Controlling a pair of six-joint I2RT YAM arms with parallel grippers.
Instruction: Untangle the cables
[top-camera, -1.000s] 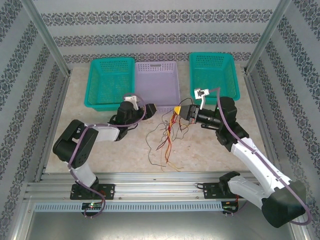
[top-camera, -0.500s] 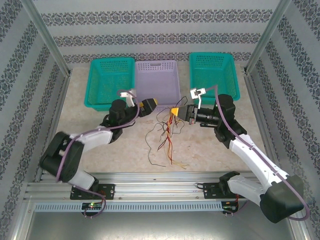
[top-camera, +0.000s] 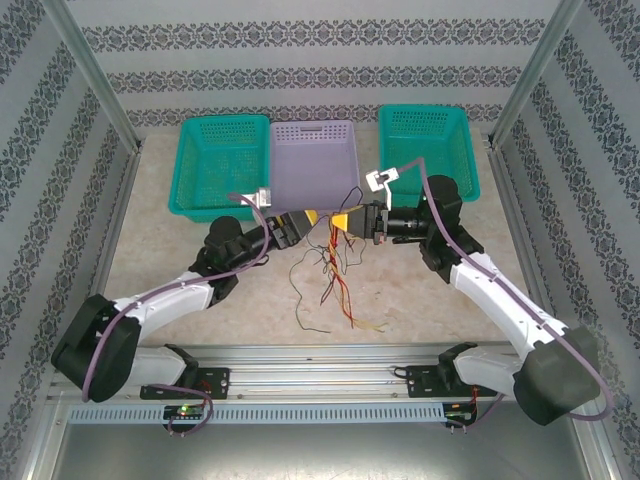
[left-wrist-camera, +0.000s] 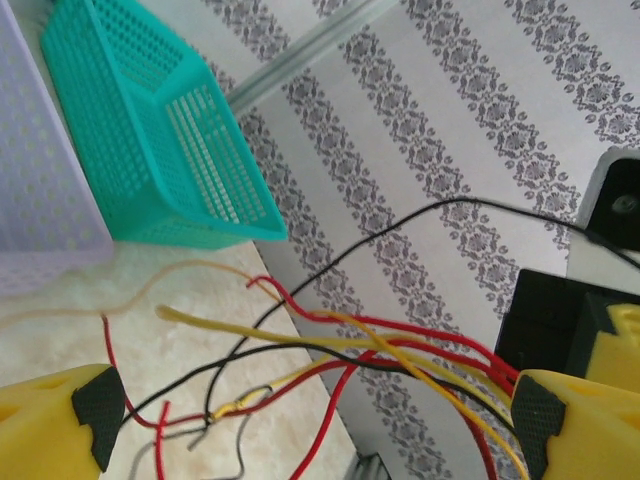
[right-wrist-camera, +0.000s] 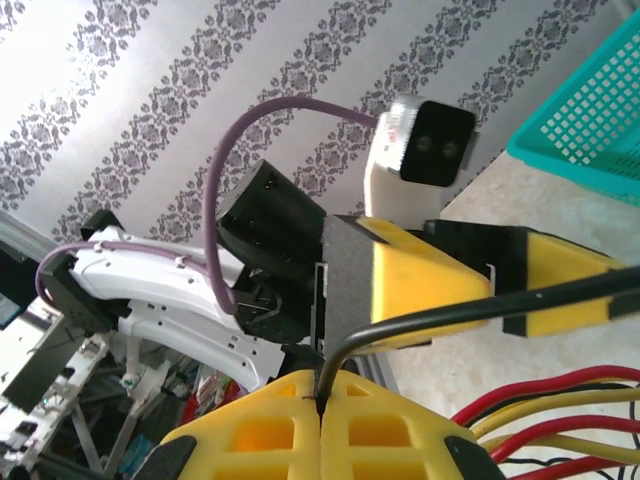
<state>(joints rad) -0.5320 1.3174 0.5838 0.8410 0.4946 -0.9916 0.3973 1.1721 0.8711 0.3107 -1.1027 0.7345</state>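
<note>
Left pincer (top-camera: 308, 217) fully spread, gripping nothing; cables (top-camera: 337, 280) run between its fingers (left-wrist-camera: 50, 425). Right pincer (top-camera: 343, 220) clamped on cables, bundle trailing toward 6 o'clock onto worktop (top-camera: 400, 300). Lilac basket (top-camera: 315, 165) at 12 o'clock; teal baskets (top-camera: 220, 160) flank it.

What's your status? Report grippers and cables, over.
Left gripper open, jaws either side of the strands. Right gripper shut on the cables, bundle hanging to the table. Strands crossed, tangled. Lilac basket just behind.
</note>
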